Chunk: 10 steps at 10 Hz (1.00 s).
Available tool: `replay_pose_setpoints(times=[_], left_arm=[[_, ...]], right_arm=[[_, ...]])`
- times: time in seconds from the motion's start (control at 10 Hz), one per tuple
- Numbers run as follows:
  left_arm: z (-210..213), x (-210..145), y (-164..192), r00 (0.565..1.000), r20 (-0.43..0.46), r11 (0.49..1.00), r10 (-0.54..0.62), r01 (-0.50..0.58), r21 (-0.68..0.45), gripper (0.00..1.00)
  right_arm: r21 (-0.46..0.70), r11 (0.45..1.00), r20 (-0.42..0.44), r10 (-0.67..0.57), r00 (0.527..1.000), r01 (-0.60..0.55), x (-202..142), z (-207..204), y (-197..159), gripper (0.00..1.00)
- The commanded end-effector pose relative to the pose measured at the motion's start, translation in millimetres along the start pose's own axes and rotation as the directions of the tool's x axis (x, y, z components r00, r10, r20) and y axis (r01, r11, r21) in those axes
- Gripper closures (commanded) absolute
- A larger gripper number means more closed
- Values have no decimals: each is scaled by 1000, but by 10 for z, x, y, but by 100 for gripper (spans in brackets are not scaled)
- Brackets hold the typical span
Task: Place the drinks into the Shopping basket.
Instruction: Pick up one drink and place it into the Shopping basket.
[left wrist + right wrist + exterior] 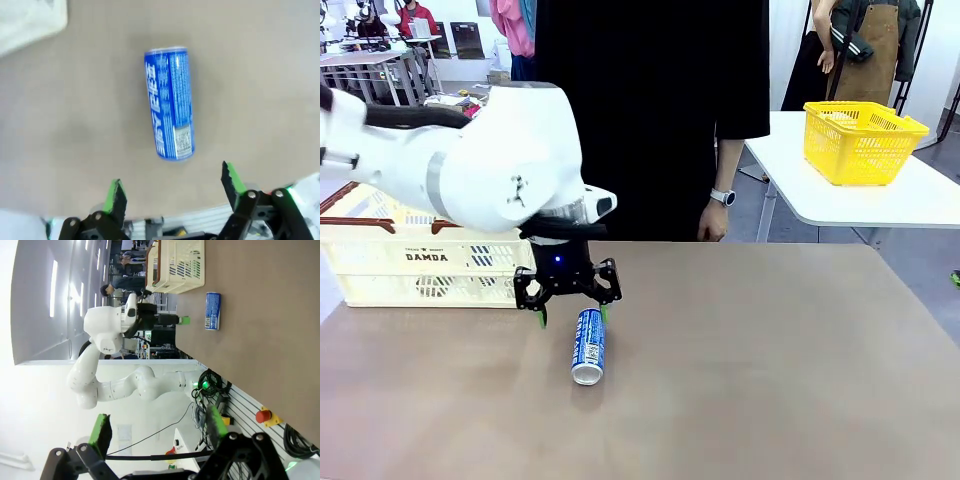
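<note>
A blue drink can (588, 346) with white text lies on its side on the brown table, its silver end toward me. My left gripper (572, 316) hangs open just above its far end, green pads on either side. In the left wrist view the can (170, 103) lies ahead of the open fingers (116, 197), which hold nothing. The cream Shopping basket (395, 262) with brown rim stands at the table's far left, behind the left arm. My right gripper (157, 425) is open and empty, off the table; its view shows the can (213, 311) and basket (177, 262) far away.
A person in black stands at the far table edge, one hand (713, 222) hanging by the edge. A yellow mesh basket (861, 141) sits on a white side table at the back right. The brown table's right half is bare.
</note>
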<state>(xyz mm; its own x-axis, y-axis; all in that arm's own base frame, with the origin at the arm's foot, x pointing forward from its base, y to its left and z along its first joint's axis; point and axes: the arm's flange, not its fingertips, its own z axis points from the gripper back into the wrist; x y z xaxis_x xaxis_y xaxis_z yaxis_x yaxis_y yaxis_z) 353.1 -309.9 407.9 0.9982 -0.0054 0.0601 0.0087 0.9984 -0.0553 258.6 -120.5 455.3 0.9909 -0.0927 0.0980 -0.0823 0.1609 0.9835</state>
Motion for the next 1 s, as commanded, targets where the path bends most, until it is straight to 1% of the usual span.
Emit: replay_pose_setpoints(times=[0.0,0.3,0.4,0.6,0.8,0.9], left_arm=[[-424,130,39,992,87,996,-86,84,26,0],[-792,6,-49,984,168,997,-55,63,-41,0],[-884,-33,-91,983,180,999,-30,33,-16,0],[-1053,-59,-197,987,160,1000,-18,14,26,0],[-1193,-46,-296,987,159,994,-13,-4,108,0],[-1215,-32,-321,986,167,995,-11,-6,99,0]], right_arm=[[18,1000,11,-19,1000,19,31,-8,72,0],[18,1000,11,-19,1000,19,31,-8,72,0],[18,1000,11,-19,1000,19,31,-8,72,0],[18,1000,11,-19,1000,19,31,-8,72,0],[18,1000,11,-19,1000,19,31,-8,72,0],[18,1000,11,-19,1000,19,31,-8,72,0]])
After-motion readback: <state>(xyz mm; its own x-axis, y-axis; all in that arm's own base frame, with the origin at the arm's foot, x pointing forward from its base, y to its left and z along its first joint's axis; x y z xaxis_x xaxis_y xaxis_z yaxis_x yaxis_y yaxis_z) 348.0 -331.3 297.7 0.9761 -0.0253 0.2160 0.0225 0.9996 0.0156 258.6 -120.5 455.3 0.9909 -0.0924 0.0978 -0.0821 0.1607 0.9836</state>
